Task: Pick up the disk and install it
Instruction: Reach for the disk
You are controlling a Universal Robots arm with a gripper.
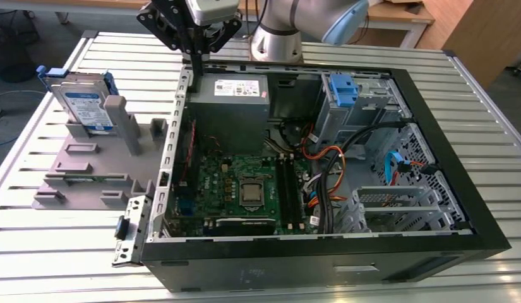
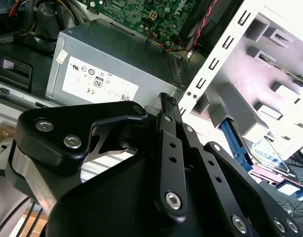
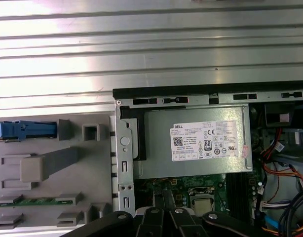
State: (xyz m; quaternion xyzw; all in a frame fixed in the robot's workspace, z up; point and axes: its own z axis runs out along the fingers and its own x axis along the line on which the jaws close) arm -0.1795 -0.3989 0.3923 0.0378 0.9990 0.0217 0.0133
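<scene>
One black gripper [image 1: 196, 66] hung over the far corner of the open computer case [image 1: 285, 268], its fingers closed against each other with nothing between them. In the exterior view its tips were just above the case wall, beside the grey power supply [image 1: 230, 95] with the white label. Whether they touched the wall could not be told.

The disk [image 1: 81, 101] stood upright on edge in a slot of the grey fixture [image 1: 83, 167]. It was outside the case, toward the exterior view's left, and well apart from the gripper. Its white-and-blue label faced the camera, and the blue carrier showed at its upper corners. In the first wrist view the disk [image 3: 25, 130] appeared edge-on as a blue strip at one corner of the fixture. In the second wrist view a part of its labelled face [image 2: 267, 150] showed beyond the gripper's linkage.

The fixture and the case both rested on a slatted metal table [image 1: 41, 252]. Inside the case lay a green motherboard [image 1: 243, 183], with orange and black cables [image 1: 328, 158] beside it. A lone blue bracket [image 1: 343, 88] sat in the drive bay, toward the exterior view's right of the power supply.
</scene>
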